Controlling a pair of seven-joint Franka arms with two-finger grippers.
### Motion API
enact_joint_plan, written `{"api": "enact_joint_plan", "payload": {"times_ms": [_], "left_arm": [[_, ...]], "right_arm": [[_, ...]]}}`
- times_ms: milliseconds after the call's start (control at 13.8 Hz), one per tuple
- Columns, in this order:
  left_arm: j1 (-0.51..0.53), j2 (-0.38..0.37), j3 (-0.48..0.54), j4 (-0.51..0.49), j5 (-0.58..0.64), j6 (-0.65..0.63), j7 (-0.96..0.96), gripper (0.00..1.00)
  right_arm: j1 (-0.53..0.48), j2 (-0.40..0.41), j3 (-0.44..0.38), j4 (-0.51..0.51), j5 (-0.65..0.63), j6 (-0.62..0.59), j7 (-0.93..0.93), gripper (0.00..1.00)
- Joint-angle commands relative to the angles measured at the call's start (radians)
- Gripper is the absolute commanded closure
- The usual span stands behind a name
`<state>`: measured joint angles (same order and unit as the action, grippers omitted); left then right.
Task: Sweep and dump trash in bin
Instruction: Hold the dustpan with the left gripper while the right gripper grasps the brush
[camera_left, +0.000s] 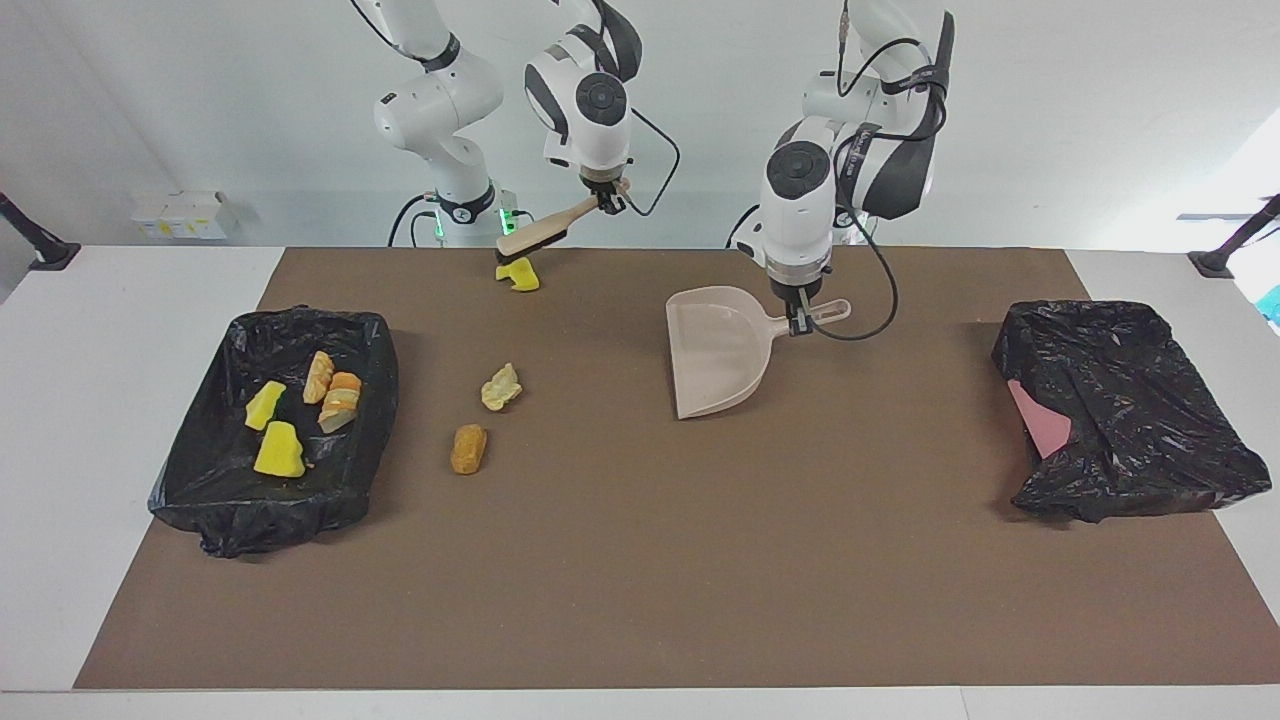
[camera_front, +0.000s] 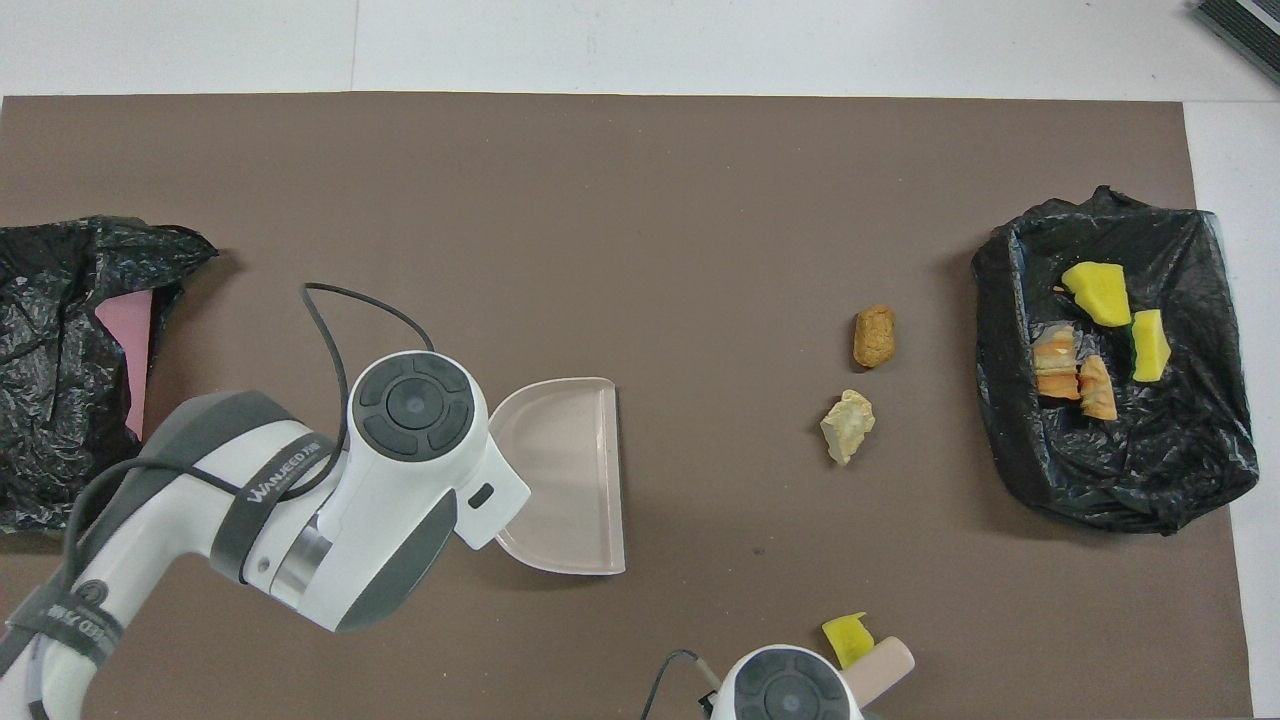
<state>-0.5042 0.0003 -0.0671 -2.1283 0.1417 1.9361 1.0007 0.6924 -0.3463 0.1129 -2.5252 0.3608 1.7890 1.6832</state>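
Note:
My left gripper (camera_left: 800, 322) is shut on the handle of the beige dustpan (camera_left: 715, 350) (camera_front: 565, 470). It holds the pan low over the mat's middle, with the mouth turned toward the right arm's end. My right gripper (camera_left: 605, 203) is shut on the brush (camera_left: 540, 229), raised just over a yellow sponge chunk (camera_left: 518, 276) (camera_front: 846, 638) at the mat's edge nearest the robots. Two loose pieces of trash lie between dustpan and bin: a pale lump (camera_left: 501, 387) (camera_front: 847, 425) and an orange-brown lump (camera_left: 468, 448) (camera_front: 874, 335). The black-lined bin (camera_left: 250, 510) (camera_front: 1150, 480) holds several scraps.
A second black-bagged container (camera_left: 1130, 420) (camera_front: 60, 330), with pink showing inside, sits at the left arm's end of the brown mat. In the overhead view the left arm's wrist hides the dustpan's handle, and the right arm's wrist hides most of the brush.

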Motion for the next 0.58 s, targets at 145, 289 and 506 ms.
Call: {"api": "enact_joint_plan", "payload": {"times_ms": [145,289,506], "left_arm": [[-0.025,-0.063,0.013,-0.105,0.024,0.098,-0.004,1.0],[-0.025,-0.066,0.013,-0.11,0.024,0.101,-0.004,1.0],[-0.025,-0.065,0.013,-0.111,0.024,0.109,-0.004,1.0]], "right_arm": [[-0.114,-0.013,0.008,-0.015,0.05,0.038,-0.079,1.0],[-0.146,-0.005,0.008,-0.02,0.095,0.088,-0.124,1.0],[-0.125,-0.017,0.01,-0.061,0.113,0.145,-0.149,1.0]]}}
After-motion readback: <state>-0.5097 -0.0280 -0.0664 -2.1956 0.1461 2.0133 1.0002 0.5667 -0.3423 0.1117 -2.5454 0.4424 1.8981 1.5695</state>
